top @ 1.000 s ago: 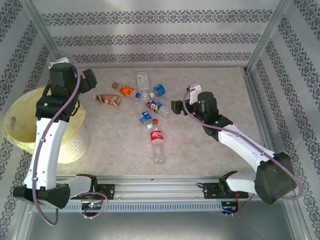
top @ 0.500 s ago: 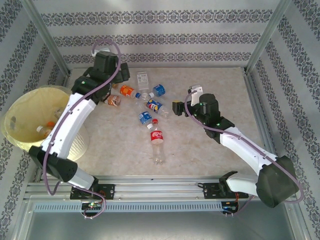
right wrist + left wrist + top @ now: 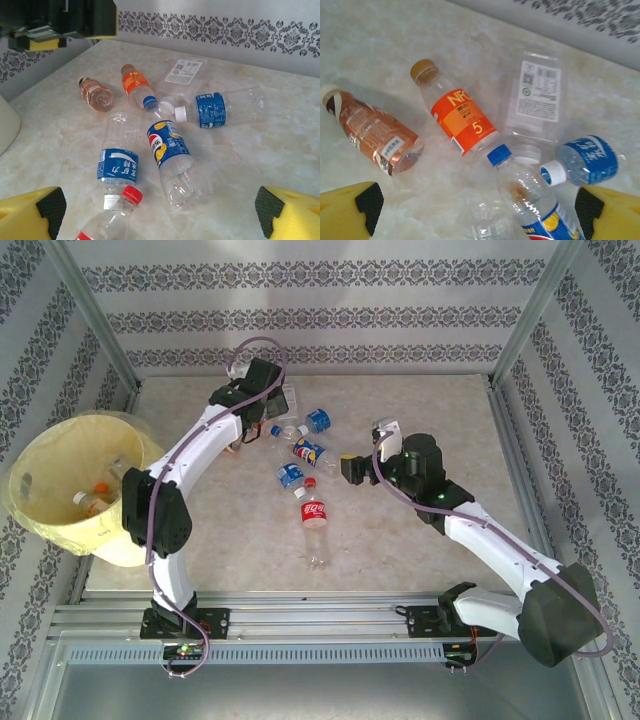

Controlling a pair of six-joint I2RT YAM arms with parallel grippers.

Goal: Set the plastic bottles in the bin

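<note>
Where the bin stands at the bench's near left, a few bottles lie inside it. Right of it a red-labelled bottle lies nearest, then the right gripper, spread wide and holding nothing. Farther back and right of the bin, the remaining plastic bottles are clustered below the left gripper, which is also spread wide.

**A robot test booth in a lab**

This is a purpose-built booth, not a lived-in room. A marble-look table sits inside bare metal frame posts. Flat panels of striped, patterned wallpaper stand as walls at the top and sides of the frame. Along the bottom edge, two white robot arms are bolted to a metal rail. Purple cables run along them, and a small exposed circuit board sits at the lower left.
</note>
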